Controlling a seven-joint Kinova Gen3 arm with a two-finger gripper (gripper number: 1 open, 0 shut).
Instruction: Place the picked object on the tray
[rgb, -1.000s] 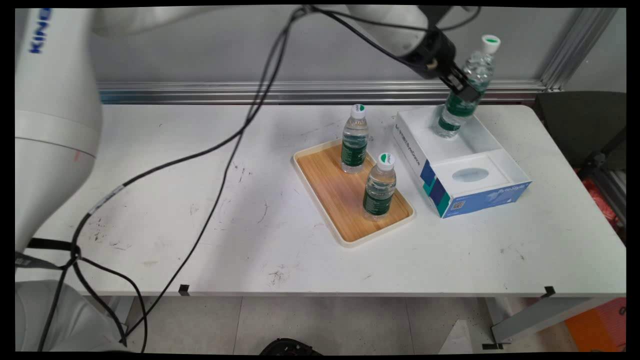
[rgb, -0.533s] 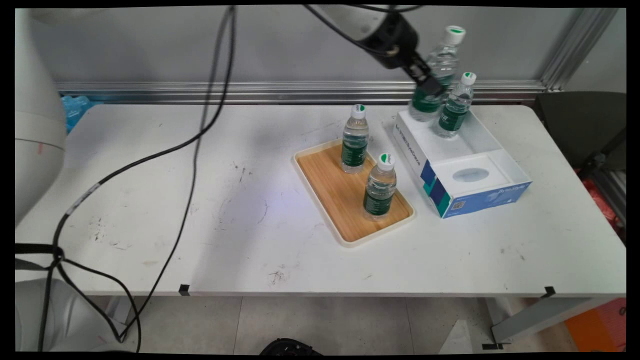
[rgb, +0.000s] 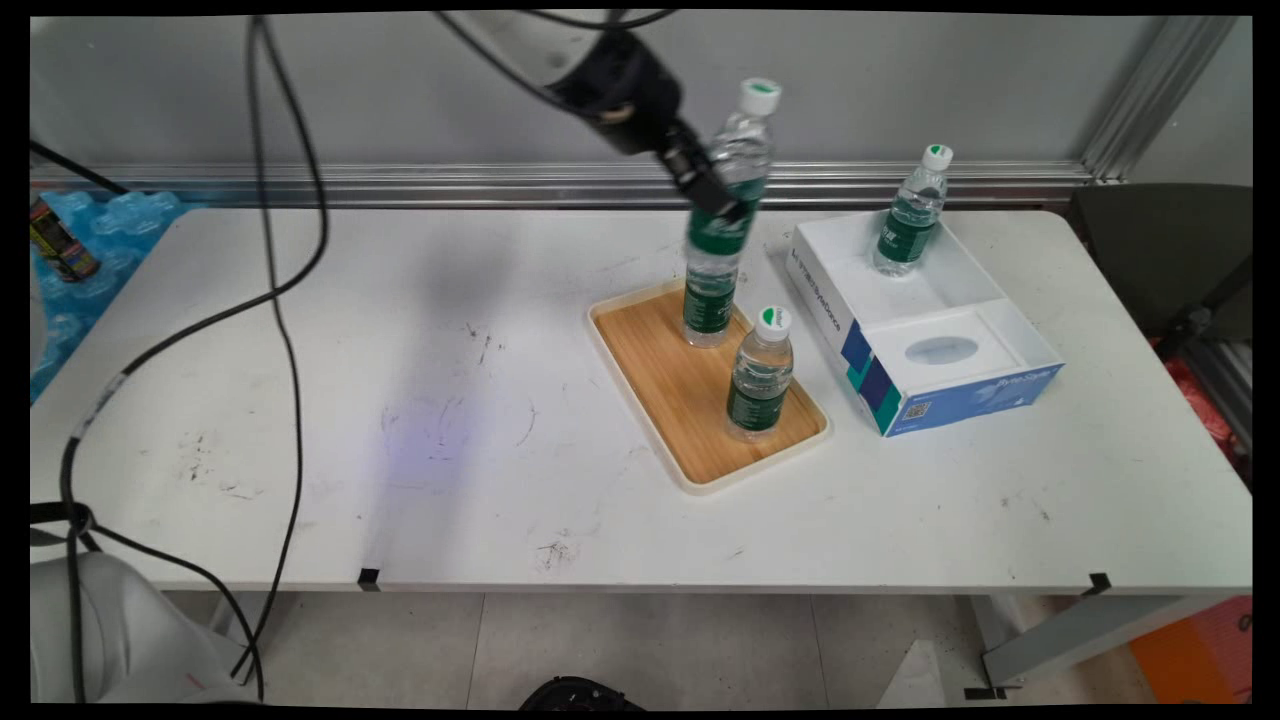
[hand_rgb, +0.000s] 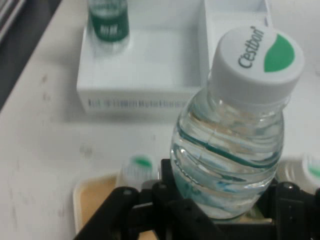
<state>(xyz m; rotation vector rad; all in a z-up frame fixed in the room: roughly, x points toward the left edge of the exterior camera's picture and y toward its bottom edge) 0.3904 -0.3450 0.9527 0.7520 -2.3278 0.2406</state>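
White table (rgb: 400, 350): fingers (rgb: 722, 205) clamped on water bottle (rgb: 738, 165), tilted, above wooden tray (rgb: 660, 390).

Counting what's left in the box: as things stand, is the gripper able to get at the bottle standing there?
Probably not yet: the gripper is shut on a carried bottle. The boxed bottle stands alone in the open-topped white box, so access from above looks free.

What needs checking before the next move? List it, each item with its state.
1. Grip: gripper shut on the held bottle, ok.
2. Held bottle's cap on: ok.
3. Held bottle clear of the tray: ok, it hangs above it.
4. Bare tray space: ok, near the left rim.
5. Tray bottles upright: ok.
6. Bottle in the white box upright: ok.
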